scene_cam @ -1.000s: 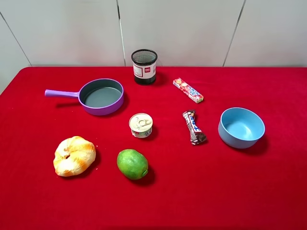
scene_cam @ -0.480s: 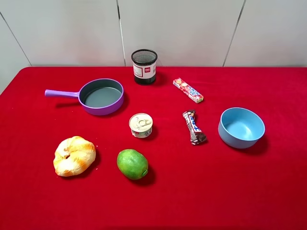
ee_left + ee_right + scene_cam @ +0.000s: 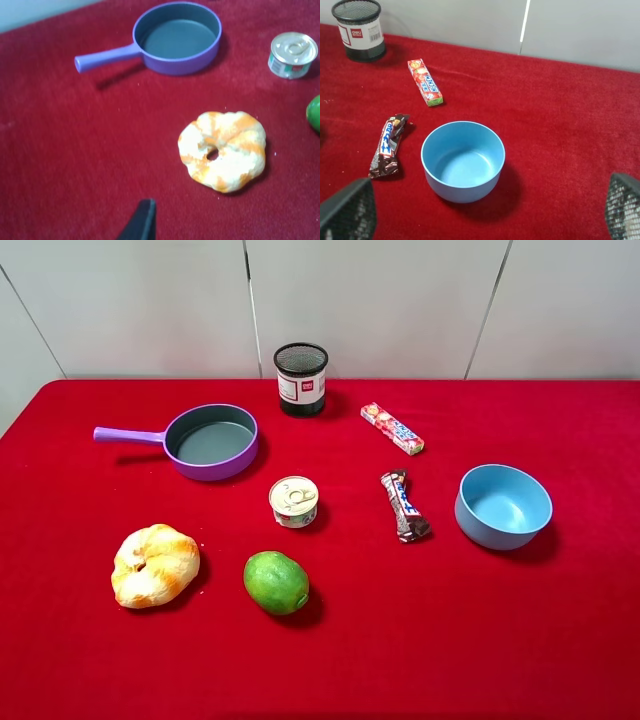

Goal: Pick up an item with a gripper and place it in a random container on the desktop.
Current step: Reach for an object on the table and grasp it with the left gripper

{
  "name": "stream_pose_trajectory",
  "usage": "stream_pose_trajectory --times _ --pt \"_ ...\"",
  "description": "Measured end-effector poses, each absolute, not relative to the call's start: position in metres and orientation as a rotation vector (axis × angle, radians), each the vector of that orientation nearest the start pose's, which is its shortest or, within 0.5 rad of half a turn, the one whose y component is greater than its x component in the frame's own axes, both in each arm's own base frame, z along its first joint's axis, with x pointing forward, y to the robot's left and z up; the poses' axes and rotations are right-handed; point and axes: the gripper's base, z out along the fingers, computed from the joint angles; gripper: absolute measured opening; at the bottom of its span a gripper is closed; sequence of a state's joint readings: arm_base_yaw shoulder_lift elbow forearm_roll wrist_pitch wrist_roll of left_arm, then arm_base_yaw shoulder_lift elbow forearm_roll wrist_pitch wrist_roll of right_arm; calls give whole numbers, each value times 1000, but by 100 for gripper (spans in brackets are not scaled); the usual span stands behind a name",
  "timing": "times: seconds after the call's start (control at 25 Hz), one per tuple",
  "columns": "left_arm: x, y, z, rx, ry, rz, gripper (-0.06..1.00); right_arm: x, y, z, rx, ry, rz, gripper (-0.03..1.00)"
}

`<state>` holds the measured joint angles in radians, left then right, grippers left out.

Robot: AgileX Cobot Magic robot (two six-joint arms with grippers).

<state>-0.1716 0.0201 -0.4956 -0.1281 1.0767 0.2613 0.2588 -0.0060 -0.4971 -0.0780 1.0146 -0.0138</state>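
Observation:
The dark brown candy bar (image 3: pixel 404 506) lies flat on the red desktop (image 3: pixel 450 630), just left of the light blue bowl. It also shows in the right wrist view (image 3: pixel 387 147). The purple frying pan (image 3: pixel 215 470) sits empty at the back left, handle pointing left; it also shows in the left wrist view (image 3: pixel 180 66). Neither arm shows in the high view. My right gripper (image 3: pixel 485 220) is open and empty, its fingers wide apart, short of the bowl. Of my left gripper, only one black fingertip (image 3: pixel 142 222) shows, near the bread.
A light blue bowl (image 3: pixel 490 532) stands at the right. A black mesh cup (image 3: pixel 301 378) and a red-and-white candy stick pack (image 3: pixel 392 428) are at the back. A small can (image 3: pixel 294 501), a bread roll (image 3: pixel 155 565) and a lime (image 3: pixel 276 582) lie in the left middle.

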Motion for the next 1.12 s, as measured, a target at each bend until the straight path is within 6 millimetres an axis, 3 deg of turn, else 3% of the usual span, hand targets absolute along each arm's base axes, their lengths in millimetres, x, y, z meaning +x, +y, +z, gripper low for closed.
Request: stream_pose_trajectory --times 0.28,0.88,1.12 --pt "26 -18 287 517 2048 -111 93 -2 -7 280 -269 1975 65 69" --pt "122 -42 300 696 2100 -154 91 -2 -7 280 -269 1975 65 69" --pt "159 -63 315 818 2099 -189 91 -2 -7 280 -269 1975 65 69"
